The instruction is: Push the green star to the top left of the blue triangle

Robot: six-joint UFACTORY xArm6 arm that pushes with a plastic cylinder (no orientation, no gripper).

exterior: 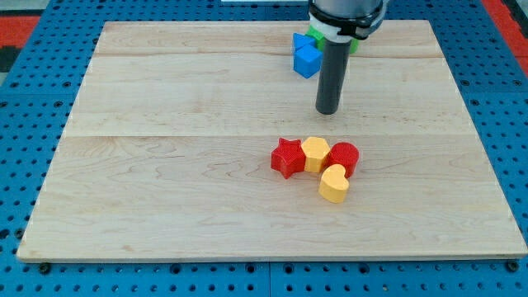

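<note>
While my tip (328, 110) rests bare, gripping nothing, you are still approaching: green block (316, 36) and blue block (306, 58) sit just behind it; circle round.

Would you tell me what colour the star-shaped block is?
Red star, clear in the camera view.

Dark cylindrical rod, my tip (328, 111) blunt, below a white collar

You are looking at a pale wooden board (165, 165) made of 3 planks, evenly lit, resting on a blue perforated surface (33, 132) that frames it on every side. Red patches show at the view's top corners (21, 25).
</note>
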